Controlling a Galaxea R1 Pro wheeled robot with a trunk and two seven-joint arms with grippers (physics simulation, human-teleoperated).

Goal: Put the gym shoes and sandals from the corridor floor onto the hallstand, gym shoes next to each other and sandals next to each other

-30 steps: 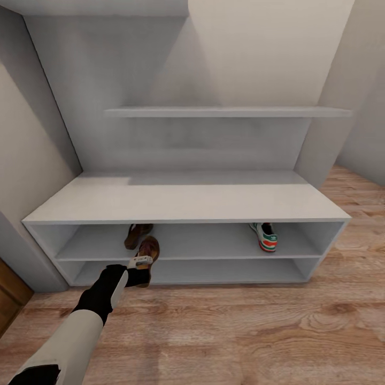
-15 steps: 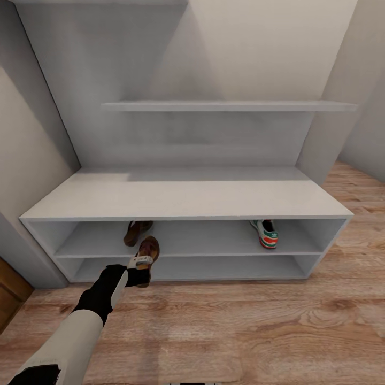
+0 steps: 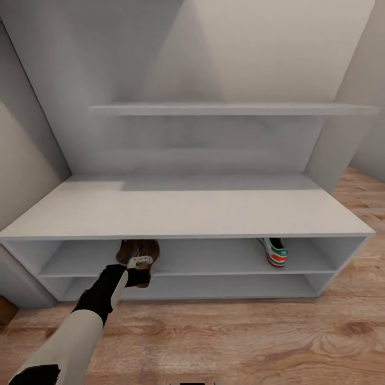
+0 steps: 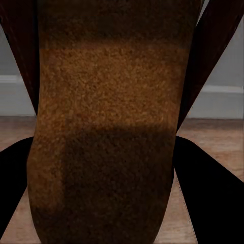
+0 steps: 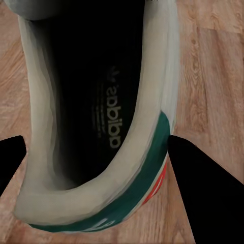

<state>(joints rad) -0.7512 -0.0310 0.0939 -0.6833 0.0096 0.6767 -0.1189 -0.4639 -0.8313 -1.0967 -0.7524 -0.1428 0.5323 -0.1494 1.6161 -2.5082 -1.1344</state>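
Note:
In the head view my left gripper (image 3: 140, 263) is shut on a brown sandal (image 3: 148, 250), holding it at the front of the hallstand's (image 3: 187, 214) upper bay. It is close beside the other sandal (image 3: 127, 249), which lies on that shelf. In the left wrist view the held sandal (image 4: 107, 127) sits between the dark fingers (image 4: 203, 188). One white gym shoe (image 3: 276, 252) with green and red stripes rests at the right of the same shelf. My right gripper (image 5: 96, 140) grips the second gym shoe (image 5: 147, 168) by its opening above the wood floor (image 5: 213, 76).
A long wall shelf (image 3: 230, 109) hangs above the bench top. The lower bay (image 3: 214, 286) shows nothing in it. Wood-plank floor (image 3: 240, 337) stretches in front of the rack. Grey walls close in on both sides.
The camera has moved closer to the rack. The held sandal, which was in front of the shelf edge, now reaches into the upper bay beside the other sandal.

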